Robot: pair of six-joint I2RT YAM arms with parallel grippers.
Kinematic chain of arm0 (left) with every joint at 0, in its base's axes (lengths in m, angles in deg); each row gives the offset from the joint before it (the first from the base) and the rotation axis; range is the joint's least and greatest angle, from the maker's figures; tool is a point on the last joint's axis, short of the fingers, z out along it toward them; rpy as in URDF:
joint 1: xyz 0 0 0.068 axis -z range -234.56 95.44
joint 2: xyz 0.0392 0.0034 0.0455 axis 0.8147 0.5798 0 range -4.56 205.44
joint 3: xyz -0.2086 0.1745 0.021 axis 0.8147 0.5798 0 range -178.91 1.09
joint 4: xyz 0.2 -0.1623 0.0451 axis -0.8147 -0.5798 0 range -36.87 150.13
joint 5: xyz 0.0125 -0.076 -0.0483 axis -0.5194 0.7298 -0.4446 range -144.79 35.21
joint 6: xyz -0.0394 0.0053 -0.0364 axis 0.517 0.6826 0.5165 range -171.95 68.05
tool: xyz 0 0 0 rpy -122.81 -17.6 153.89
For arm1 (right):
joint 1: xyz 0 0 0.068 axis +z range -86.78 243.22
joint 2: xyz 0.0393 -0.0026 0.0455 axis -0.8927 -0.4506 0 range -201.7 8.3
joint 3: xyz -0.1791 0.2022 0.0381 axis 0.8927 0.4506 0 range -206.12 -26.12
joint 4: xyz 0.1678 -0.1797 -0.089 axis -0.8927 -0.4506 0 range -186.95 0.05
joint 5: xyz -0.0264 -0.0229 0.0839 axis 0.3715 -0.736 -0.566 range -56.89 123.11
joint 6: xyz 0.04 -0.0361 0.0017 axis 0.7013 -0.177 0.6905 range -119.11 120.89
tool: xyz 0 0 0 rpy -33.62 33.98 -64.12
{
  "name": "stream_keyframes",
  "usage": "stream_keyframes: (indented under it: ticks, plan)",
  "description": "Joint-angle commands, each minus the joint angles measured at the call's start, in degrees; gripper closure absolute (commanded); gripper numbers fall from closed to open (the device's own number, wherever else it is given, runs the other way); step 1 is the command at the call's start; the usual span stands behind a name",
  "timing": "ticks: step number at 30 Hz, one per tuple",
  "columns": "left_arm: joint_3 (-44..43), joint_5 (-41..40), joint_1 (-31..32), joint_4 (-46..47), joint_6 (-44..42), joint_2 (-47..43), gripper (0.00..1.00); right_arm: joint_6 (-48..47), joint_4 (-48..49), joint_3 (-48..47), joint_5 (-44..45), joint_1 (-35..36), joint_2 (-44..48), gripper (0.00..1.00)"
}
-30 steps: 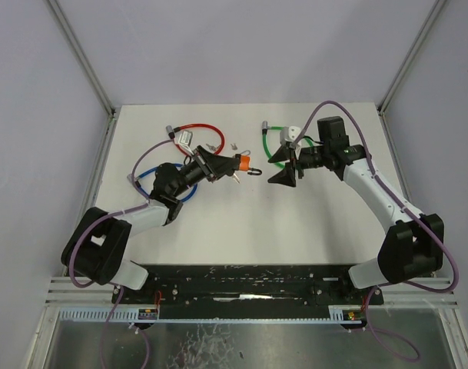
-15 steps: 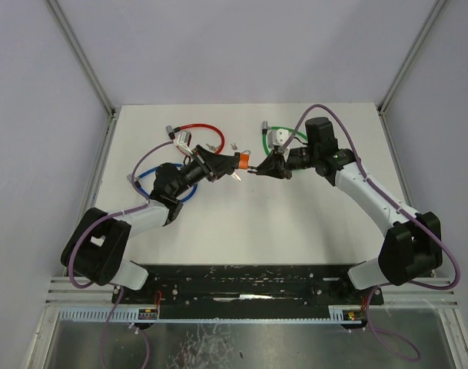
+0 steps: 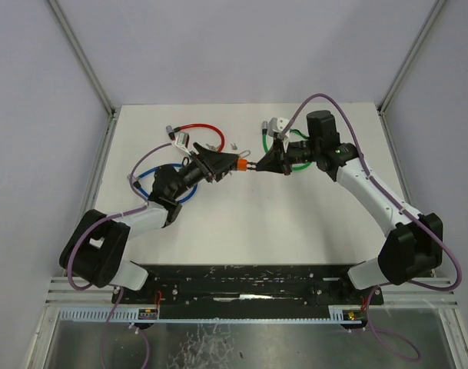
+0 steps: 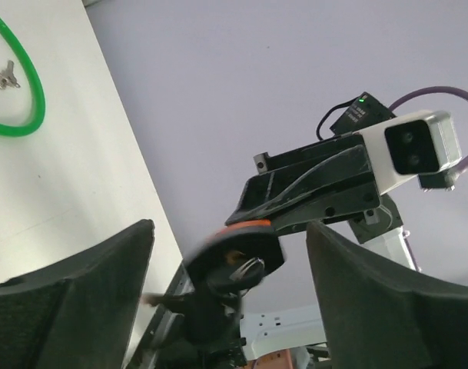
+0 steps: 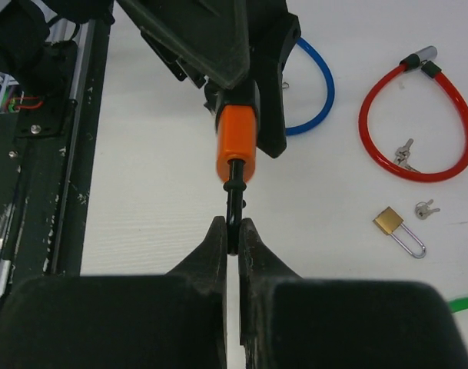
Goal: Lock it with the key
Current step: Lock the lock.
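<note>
Orange plastic, smooth, in the shape of a short cylinder: this is the lock body (image 5: pixel 235 154). It sits btw. the two grippers, over the white table (image 5: pixel 157 192). From its end comes a black U-shaped shackle, and it goes straight into the R gripper (image 5: pixel 232 227). The R jaws are pressed together on this shackle, w/ only the thin black bar btw. them and no gap to see. The R fingers (image 5: pixel 210 254) are matte black and wedge-shaped.

The L gripper (image 4: pixel 227 225) is at the other end of the lock. Its jaws are wide apart. In the L wrist view the lock is in the middle btw. the two broad black L fingers (image 4: pixel 72 300), w/ free space at each side, so they flank it but do not clamp it. The lock is blurred in that view.

On the table, to the right of the R jaws:
- A glossy red cable loop (image 5: pixel 418 123) w/ a grey-black end piece and a small metal key bunch (image 5: pixel 403 154) inside the loop.
- A brass padlock (image 5: pixel 389 221) w/ a steel shackle, nearer to the jaws.
- A small silver key (image 5: pixel 426 207) just beside the padlock.

A blue cable loop (image 5: pixel 320 84) lies behind the L jaws. A green cable loop (image 4: pixel 26 100) lies flat on the table below the R gripper. Any marks on the padlock are too small to read.
</note>
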Motion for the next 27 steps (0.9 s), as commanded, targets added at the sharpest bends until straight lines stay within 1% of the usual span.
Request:
stream_keyframes:
  ticks: [1, 4, 6, 8, 9, 11, 12, 14, 17, 19, 21, 23, 27]
  plan:
    - [2.3, -3.4, -0.4, 1.6, -3.0, -3.5, 0.15, 7.1, -0.3, -4.6, -2.2, 0.5, 1.3, 1.00]
    - [4.2, -6.0, -0.5, -0.7, -8.3, -7.4, 0.07, 9.3, -0.6, -5.0, -3.7, 0.5, 1.3, 1.00]
    - [6.0, -8.0, -0.7, -2.1, -14.0, -10.8, 0.03, 10.1, -1.4, -5.4, -4.5, 0.5, 1.4, 1.00]
    - [8.4, -9.2, -0.7, -1.5, -24.1, -14.9, 0.00, 10.2, -3.1, -6.4, -5.4, 0.3, 1.4, 1.00]
    - [9.7, -8.8, -0.7, -0.3, -28.7, -16.8, 0.00, 9.8, -4.2, -6.8, -6.0, 0.3, 1.5, 1.00]
    - [12.1, -5.4, -0.7, 4.1, -37.9, -20.1, 0.00, 8.4, -7.6, -8.0, -7.4, 0.4, 1.4, 1.00]
    - [13.0, -3.0, -0.7, 6.5, -40.7, -21.0, 0.00, 7.8, -9.4, -9.0, -8.2, 0.4, 1.3, 1.00]
    - [13.5, 1.5, -0.7, 9.8, -43.0, -21.7, 0.00, 5.9, -13.1, -10.5, -10.1, 0.4, 1.0, 1.00]
    - [12.0, 10.4, -0.8, 10.4, -46.7, -21.3, 0.00, 0.6, -20.0, -12.5, -12.2, 0.4, 0.7, 1.00]
    - [10.8, 16.3, -0.7, 10.3, -49.7, -20.6, 0.06, -2.8, -23.6, -12.9, -12.4, 0.5, 1.0, 1.00]
    - [9.7, 18.9, -0.7, 8.8, -51.7, -19.9, 0.11, -5.7, -26.2, -12.8, -12.4, 0.5, 1.5, 1.00]
    - [8.7, 20.1, -0.4, 7.3, -52.4, -18.9, 0.16, -7.8, -27.9, -12.6, -12.0, 0.6, 1.8, 1.00]
    - [7.8, 20.9, 1.8, 6.8, -54.0, -17.8, 0.22, -9.3, -28.5, -12.2, -11.2, 0.7, 1.7, 1.00]
